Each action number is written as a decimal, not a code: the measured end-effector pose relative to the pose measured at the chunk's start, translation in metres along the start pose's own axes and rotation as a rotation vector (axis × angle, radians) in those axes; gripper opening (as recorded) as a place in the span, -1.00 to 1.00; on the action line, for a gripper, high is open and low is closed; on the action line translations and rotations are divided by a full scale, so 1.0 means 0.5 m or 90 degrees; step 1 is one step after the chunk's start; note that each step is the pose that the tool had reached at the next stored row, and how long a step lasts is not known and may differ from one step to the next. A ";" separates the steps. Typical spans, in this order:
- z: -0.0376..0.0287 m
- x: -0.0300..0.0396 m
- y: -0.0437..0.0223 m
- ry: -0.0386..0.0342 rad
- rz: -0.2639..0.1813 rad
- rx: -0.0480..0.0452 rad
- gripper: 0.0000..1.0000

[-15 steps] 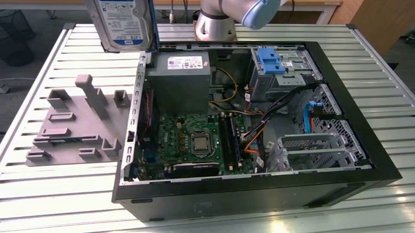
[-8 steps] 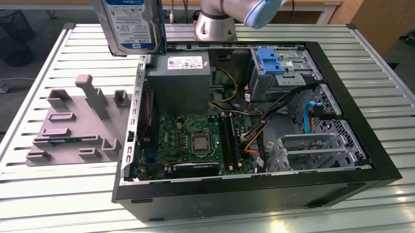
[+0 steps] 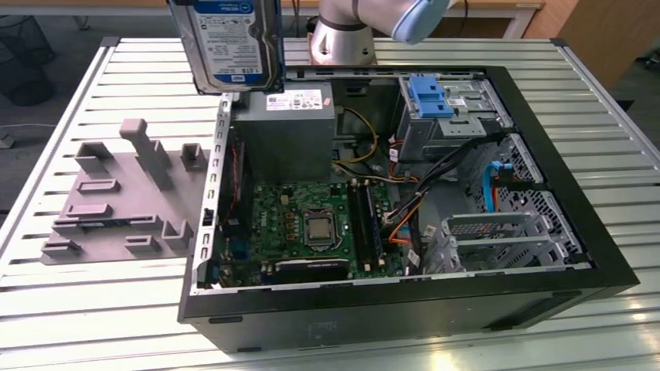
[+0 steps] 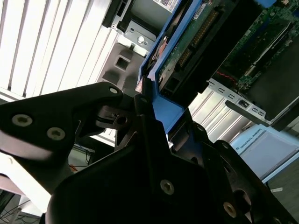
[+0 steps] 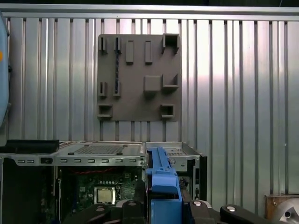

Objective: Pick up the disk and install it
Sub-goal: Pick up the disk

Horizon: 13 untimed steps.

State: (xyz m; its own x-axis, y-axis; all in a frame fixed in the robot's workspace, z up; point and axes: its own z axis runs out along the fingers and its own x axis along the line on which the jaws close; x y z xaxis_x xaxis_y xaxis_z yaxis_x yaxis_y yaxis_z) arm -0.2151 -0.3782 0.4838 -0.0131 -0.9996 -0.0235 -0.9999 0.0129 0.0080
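Above the case rim (image 3: 221,139), the hand (image 4: 148,105) holds the disk (image 3: 232,42) upright.

The disk (image 3: 233,46) runs off the exterior view's top; in the second wrist view the gripper (image 4: 147,103) covers its end.

slatted table (image 3: 93,309): computer case (image 3: 413,317), grey fixture (image 3: 113,201)

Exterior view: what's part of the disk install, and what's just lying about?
Job: disk; gripper, shut on the disk's blue carrier; open computer case.
Lying about: grey slotted plate, on the table beside the case.
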 end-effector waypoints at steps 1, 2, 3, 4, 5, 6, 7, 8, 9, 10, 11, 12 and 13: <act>0.000 0.004 -0.003 0.0001 0.000 -0.0001 -0.27; 0.000 0.009 -0.005 0.0001 0.000 0.0000 -0.27; 0.001 0.013 -0.008 0.0000 0.000 0.0000 -0.27; 0.001 0.017 -0.011 0.0000 0.000 0.0000 -0.27; 0.001 0.020 -0.014 0.0000 0.000 0.0000 -0.27; 0.002 0.024 -0.018 0.0000 0.000 0.0001 -0.27; 0.002 0.027 -0.022 -0.0001 0.000 0.0001 -0.27; 0.003 0.029 -0.026 0.0000 0.000 0.0000 -0.27; 0.003 0.031 -0.032 0.0000 0.000 0.0000 -0.27; 0.003 0.033 -0.039 0.0001 0.000 -0.0001 -0.27; 0.004 0.034 -0.049 0.0001 0.000 -0.0001 -0.27; 0.004 0.035 -0.058 0.0001 0.000 -0.0001 -0.27; 0.005 0.036 -0.067 0.0000 0.000 0.0000 -0.27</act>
State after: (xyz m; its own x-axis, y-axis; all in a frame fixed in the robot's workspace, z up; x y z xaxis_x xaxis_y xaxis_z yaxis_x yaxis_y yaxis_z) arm -0.1819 -0.3964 0.4808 -0.0131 -0.9996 -0.0234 -0.9999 0.0129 0.0080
